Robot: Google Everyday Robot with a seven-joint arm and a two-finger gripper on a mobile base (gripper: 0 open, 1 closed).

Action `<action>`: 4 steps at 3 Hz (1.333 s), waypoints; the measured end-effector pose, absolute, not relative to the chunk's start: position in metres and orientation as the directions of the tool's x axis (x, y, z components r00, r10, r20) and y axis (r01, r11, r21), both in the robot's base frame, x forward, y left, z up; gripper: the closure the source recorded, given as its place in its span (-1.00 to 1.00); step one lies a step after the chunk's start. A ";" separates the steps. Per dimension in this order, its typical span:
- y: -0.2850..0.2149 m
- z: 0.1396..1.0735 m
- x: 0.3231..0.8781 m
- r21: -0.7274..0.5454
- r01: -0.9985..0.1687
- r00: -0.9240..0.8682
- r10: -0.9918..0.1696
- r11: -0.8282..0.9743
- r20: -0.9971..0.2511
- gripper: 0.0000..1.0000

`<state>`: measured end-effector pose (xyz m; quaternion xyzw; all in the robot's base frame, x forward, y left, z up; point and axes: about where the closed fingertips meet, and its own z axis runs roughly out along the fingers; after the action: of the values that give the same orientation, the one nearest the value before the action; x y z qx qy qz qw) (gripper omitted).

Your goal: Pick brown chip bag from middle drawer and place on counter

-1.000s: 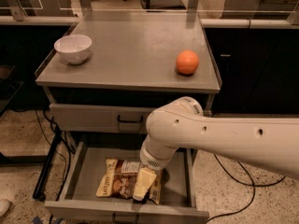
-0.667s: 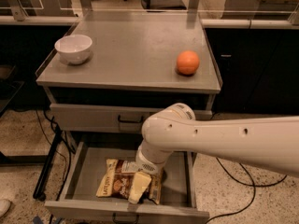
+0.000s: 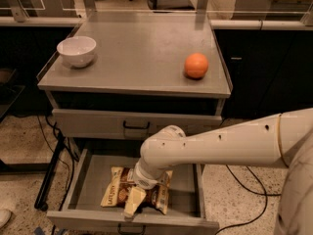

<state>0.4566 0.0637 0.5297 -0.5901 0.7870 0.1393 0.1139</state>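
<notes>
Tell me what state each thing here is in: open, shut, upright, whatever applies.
middle drawer: pulled open, bag inside.
upper drawer: shut.
bag: lying in the middle drawer, under the tool.
tool: lowered into the middle drawer, at the bag.
bowl: upright on the counter.
orange: resting on the counter.

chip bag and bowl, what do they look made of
The brown chip bag looks like thin plastic film, crinkled and creased. The bowl seems glazed ceramic, smooth white, maybe plastic. The gripper is low over the bag in the middle drawer.
</notes>
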 end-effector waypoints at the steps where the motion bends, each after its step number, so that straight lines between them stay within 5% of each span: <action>1: 0.064 0.530 0.457 0.085 -0.961 -0.278 -0.897 0.265 -0.344 -1.00; 4: 0.176 0.429 0.432 0.249 -0.957 -0.246 -0.877 0.151 -0.413 -1.00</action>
<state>0.4324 0.1757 0.4294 -0.6080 0.7538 0.2339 0.0856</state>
